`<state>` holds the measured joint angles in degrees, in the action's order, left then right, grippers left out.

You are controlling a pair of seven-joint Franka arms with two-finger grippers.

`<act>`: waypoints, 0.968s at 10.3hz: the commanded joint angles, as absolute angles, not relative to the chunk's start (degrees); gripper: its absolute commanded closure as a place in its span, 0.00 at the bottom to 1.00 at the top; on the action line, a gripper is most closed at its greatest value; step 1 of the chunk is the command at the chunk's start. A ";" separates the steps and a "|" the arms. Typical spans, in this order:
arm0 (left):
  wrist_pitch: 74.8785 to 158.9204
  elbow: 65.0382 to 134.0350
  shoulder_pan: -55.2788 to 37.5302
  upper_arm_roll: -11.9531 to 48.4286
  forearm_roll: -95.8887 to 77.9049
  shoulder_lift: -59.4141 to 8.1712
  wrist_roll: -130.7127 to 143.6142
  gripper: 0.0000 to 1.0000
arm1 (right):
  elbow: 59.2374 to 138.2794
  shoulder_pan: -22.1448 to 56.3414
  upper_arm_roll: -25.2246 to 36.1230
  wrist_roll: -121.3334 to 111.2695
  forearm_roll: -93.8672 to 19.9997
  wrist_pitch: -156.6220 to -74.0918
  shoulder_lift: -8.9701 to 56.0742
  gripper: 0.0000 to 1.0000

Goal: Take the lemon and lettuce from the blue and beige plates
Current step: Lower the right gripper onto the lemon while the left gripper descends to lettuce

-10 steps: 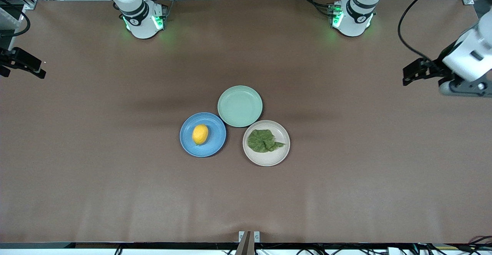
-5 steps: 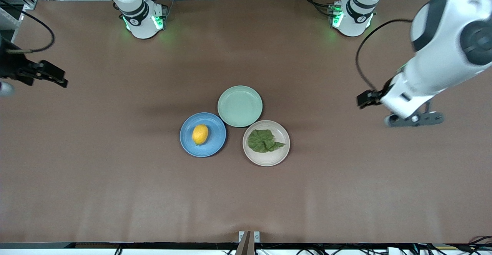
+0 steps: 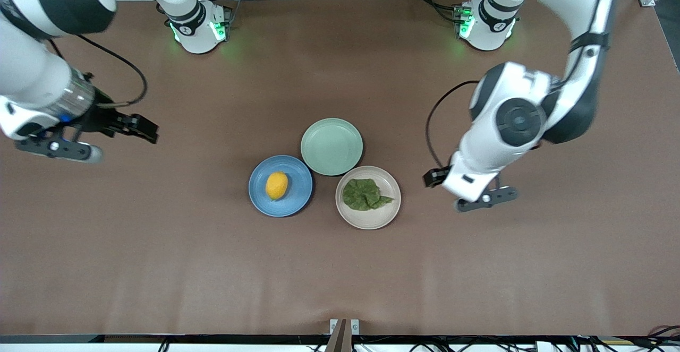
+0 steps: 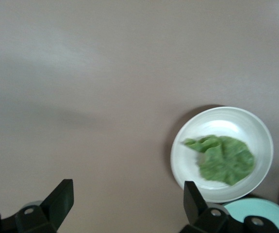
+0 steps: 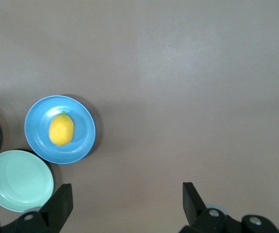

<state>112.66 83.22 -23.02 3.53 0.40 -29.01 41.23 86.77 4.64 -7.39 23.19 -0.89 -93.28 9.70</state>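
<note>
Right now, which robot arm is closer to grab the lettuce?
The left one. The left gripper, open, is over bare table just beside the beige plate holding the lettuce. The right gripper is over the table out past the blue plate.

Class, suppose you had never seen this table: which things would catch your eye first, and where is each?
Three round matte plates cluster mid-table: a blue plate bearing a small yellow lemon, a beige plate bearing a wrinkled green lettuce leaf, and a bare mint-green plate farther from the camera. The open left gripper hangs beside the beige plate; the open right gripper hangs over bare table toward its own end.
</note>
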 commanded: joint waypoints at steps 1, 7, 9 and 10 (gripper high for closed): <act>120.45 80.60 -26.09 2.90 0.88 -34.17 49.45 0.00 | 85.87 6.75 -7.82 29.59 -3.42 -96.57 14.57 0.00; 139.64 80.60 -39.19 -5.09 3.60 -45.51 63.62 0.00 | 87.27 16.68 -8.09 47.19 -2.99 -114.05 28.01 0.00; 144.03 80.60 -40.77 -6.06 3.60 -47.89 64.51 0.00 | 87.36 18.54 -8.09 48.25 -2.55 -119.24 32.24 0.00; 145.27 80.60 -41.22 -6.06 3.60 -48.77 64.60 0.00 | 88.41 19.07 -8.00 48.16 -2.37 -121.88 33.39 0.00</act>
